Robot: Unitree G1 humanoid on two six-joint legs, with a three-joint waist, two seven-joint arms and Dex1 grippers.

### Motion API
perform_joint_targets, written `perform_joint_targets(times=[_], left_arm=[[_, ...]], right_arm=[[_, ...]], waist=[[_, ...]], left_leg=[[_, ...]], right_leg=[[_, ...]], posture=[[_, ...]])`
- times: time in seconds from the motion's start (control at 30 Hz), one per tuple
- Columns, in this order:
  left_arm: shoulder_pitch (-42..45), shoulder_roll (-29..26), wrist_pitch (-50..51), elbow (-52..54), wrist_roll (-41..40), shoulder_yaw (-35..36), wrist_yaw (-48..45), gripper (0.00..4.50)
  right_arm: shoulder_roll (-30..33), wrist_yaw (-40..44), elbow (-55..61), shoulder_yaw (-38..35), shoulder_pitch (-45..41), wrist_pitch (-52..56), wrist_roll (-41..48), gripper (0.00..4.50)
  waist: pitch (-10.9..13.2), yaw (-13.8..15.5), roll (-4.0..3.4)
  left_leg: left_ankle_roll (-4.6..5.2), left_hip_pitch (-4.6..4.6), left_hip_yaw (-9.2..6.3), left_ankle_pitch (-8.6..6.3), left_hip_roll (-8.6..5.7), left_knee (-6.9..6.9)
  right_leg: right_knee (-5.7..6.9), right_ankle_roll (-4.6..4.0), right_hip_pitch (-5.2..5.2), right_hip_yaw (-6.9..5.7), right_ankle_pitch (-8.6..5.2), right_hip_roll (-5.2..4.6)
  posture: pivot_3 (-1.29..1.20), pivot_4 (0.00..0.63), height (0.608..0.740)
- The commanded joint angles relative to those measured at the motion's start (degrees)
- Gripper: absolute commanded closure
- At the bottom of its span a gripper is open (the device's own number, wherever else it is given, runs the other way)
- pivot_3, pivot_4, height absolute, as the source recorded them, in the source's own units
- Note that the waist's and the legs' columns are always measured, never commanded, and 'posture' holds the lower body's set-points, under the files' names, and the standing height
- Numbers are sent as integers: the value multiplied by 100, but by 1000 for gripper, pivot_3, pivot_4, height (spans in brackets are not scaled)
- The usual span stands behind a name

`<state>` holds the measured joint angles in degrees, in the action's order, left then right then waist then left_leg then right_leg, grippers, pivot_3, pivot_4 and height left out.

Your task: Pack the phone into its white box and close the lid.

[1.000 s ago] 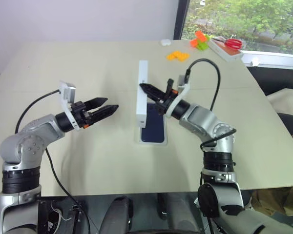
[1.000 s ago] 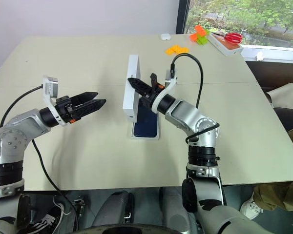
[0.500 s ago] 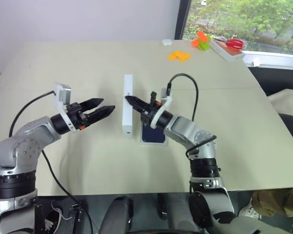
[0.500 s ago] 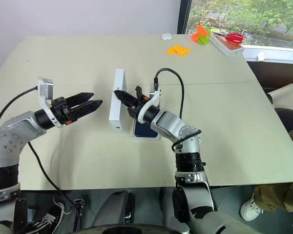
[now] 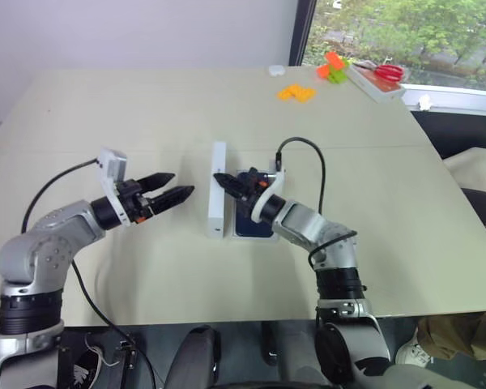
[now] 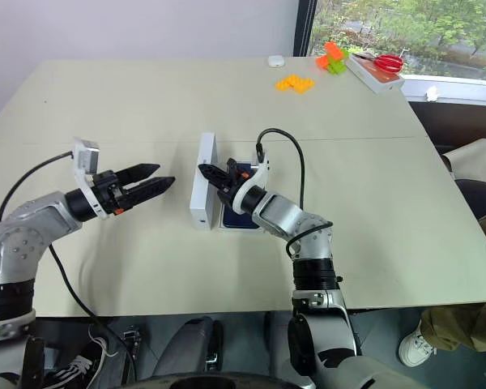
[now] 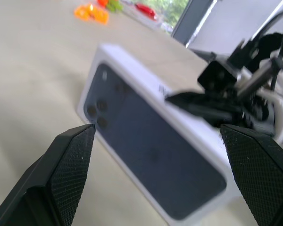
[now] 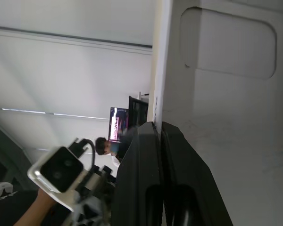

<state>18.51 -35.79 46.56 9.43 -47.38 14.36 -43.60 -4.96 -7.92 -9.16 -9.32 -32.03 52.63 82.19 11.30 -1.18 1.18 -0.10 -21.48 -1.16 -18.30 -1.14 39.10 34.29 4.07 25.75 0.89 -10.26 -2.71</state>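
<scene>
Beige and wide, the bench [image 5: 146, 105] is carrying everything, with a window showing green trees at its far right corner. Near the middle, the lid [image 5: 218, 200] is standing on its long edge, its printed dark phone picture facing the left pincer [image 5: 172, 188], as the left wrist view is showing. Just beside the lid on its right, the white box [image 6: 236, 226] is lying flat with the phone [image 5: 253, 223] resting inside it. The right pincer [image 5: 224, 180] is reaching in over the box with its fingers pressed together, its tip right at the lid's top edge; whether it is gripping that edge I cannot tell. The left pincer is hanging spread wide and empty, apart from the lid. Orange blocks [image 5: 296, 92] and red scissors [image 5: 387, 71] are lying far back
</scene>
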Motion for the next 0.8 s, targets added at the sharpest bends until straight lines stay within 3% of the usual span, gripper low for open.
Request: perform_joint_targets(times=[0.03, 0.33, 0.43, 0.5, 0.67, 0.8], left_arm=[[-16, 13, -263, 13, 214, -95, -53, 0], [-17, 330, -235, -346, 369, -269, 82, 0], [99, 547, -239, -524, 434, -313, 205, 889], [106, 606, -339, -557, 566, -433, 160, 1754], [300, 1174, -764, -811, 979, -734, 429, 4453], [340, 1354, -717, -771, 977, -816, 390, 4453]], right_arm=[[102, -59, 228, -163, -5, 78, 31, 4448], [290, -189, 423, -353, 91, 253, 125, 4448], [315, -222, 446, -372, 90, 275, 128, 4500], [296, -244, 453, -403, 82, 269, 182, 4500], [368, -205, 522, -366, 120, 318, 125, 4500], [386, -176, 546, -373, 147, 304, 111, 4500]], waist=[[-1, 2, 0], [-3, 15, -1], [-4, 17, 0], [-4, 17, 0], [-6, 35, -3], [-6, 19, -2]], left_leg=[[0, 0, -1, 0, 0, 0], [-1, 1, -1, 1, 0, 0], [-1, 2, 0, 1, -3, 2], [-1, 2, 0, 1, -3, 4], [-1, 0, 0, 1, -5, 4], [-1, 1, 1, 1, -4, 3]], right_leg=[[1, 0, 0, -1, 0, 1], [2, 0, -1, 0, 0, 0], [1, 0, -4, -1, 0, -3], [2, 1, -4, 0, 0, -3], [2, 0, -5, -1, 1, -5], [0, 0, -5, 0, 1, -5]], posture=[[0, 150, 740], [0, 150, 740], [0, 150, 740], [0, 150, 740], [0, 150, 740], [0, 150, 740]])
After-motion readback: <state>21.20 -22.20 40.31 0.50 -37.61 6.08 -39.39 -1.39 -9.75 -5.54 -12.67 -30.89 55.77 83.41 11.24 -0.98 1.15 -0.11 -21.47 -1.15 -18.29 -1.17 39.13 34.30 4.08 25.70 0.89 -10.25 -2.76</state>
